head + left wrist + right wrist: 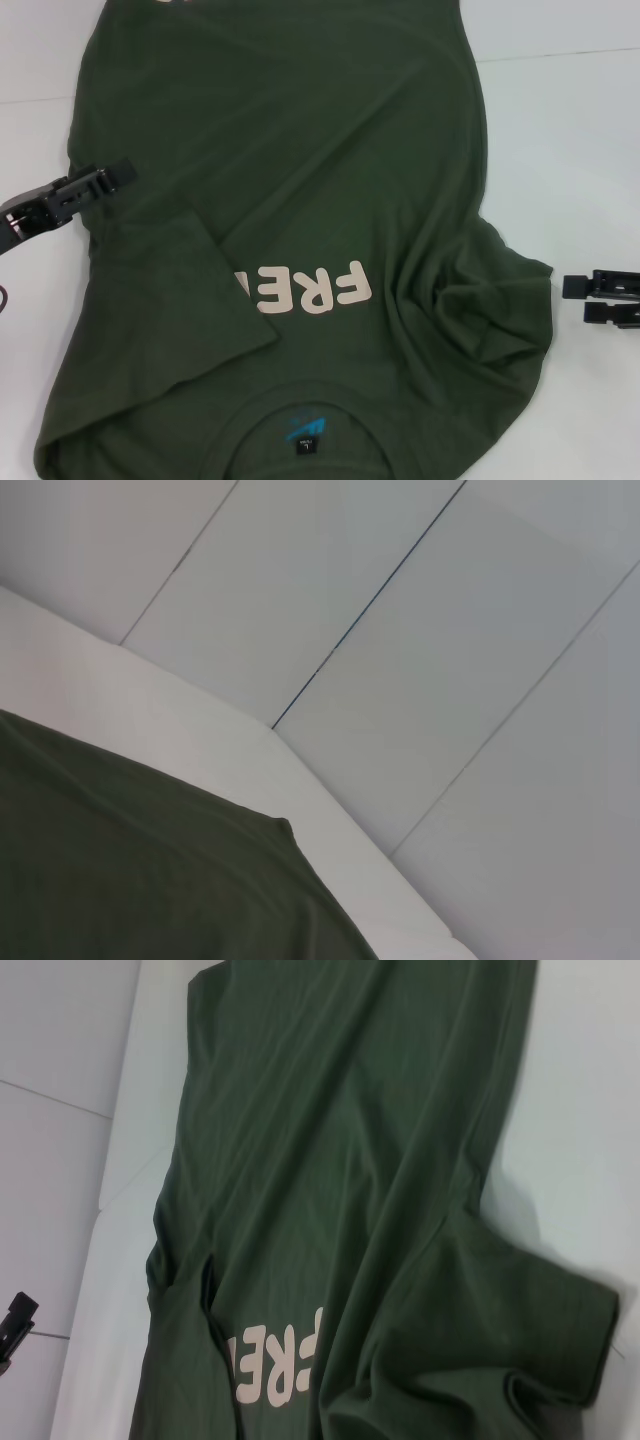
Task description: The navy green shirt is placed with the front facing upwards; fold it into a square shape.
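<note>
The shirt fills most of the head view, lying front-up on a white table with its collar at the bottom edge of the frame and its hem running out of the top. Pale lettering sits low in the centre, upside down from this view and partly covered by the sleeve on the left, which is folded inward over the chest. A blue and black neck label shows inside the collar at the bottom. The cloth at lower right is bunched into deep creases, with that sleeve spreading toward the right edge.

The left gripper comes in from the left edge at mid-height, its tips over the shirt's left border; it is not pinching cloth, but whether its fingers are spread cannot be told. The right gripper sits at the right edge, over bare table just beside the crumpled sleeve, its two black fingers apart with nothing between them.

The table is plain white and matte. Beyond it, the left wrist view shows a pale grey panelled wall crossed by thin dark seams, meeting the table's far edge.
</note>
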Controlling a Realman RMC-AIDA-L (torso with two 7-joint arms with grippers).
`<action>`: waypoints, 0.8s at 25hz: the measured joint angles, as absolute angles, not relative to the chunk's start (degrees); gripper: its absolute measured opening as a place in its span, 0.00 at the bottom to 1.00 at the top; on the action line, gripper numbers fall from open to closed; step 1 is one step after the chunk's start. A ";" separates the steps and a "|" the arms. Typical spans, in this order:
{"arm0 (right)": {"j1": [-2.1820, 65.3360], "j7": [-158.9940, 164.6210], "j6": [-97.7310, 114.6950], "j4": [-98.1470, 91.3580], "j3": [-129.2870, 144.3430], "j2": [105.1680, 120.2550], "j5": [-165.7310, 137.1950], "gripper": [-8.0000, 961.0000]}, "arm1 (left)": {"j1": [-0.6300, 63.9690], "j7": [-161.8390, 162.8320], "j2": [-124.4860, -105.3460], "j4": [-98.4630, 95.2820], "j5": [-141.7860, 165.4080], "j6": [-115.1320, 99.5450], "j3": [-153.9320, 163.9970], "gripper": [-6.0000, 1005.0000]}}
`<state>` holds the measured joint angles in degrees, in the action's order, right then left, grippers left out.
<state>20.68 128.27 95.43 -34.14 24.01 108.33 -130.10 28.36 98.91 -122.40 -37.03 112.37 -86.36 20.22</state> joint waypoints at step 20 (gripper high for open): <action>22.12 127.05 89.81 -32.59 25.05 110.64 -130.39 0.98 | 28.04 98.46 -122.43 -36.82 112.45 -85.53 20.31 0.89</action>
<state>22.12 127.06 89.81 -32.59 25.05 110.64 -130.39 28.04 98.46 -122.43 -36.82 112.45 -85.53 20.31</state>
